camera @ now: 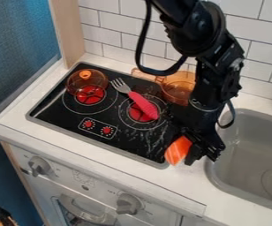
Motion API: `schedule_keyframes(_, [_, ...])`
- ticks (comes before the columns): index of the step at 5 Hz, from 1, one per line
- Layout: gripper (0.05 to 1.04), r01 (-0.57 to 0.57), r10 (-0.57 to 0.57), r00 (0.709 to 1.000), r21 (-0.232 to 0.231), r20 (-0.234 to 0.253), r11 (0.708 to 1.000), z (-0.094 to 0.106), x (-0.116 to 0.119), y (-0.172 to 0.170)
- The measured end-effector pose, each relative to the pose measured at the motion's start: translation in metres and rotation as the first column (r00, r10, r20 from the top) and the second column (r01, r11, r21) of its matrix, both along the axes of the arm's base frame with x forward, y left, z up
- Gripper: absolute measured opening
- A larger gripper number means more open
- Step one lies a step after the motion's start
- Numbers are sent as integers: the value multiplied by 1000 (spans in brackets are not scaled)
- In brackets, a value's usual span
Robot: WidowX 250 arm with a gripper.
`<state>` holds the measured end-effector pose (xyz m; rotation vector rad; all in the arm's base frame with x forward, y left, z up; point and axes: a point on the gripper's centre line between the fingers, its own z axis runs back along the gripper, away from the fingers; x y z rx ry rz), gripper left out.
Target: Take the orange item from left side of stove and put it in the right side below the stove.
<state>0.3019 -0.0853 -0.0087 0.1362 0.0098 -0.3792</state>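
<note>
Orange and pale-striped, the item [177, 150] seems gripped in the pincer [183, 152]; lower it gently to the bench [184, 180] just below the pincer, clear of the stove [126, 143], before releasing.

Passage: front counter strip [91, 152] | obstacles: lid [86, 83], fork [139, 102], pan [178, 90], arm [206, 84] over stove's [123, 143] right

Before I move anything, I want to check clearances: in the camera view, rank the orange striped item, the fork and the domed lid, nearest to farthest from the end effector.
1. Orange striped item: stove's front right corner.
2. Fork: farther back, its pink handle across the right burner.
3. Domed lid: over the left burner.
</note>
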Motion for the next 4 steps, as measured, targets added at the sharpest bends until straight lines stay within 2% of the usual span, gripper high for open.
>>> schedule_keyframes(1, [585,-6,6,1000,28,-18,1000,-13,3,2])
schedule_keyframes(3, [585,5,-5,1000,5,-19,1000,-17,14,-5])
schedule_keyframes(4, [657,8,-8,1000,-2,-23,1000,-18,15,-7])
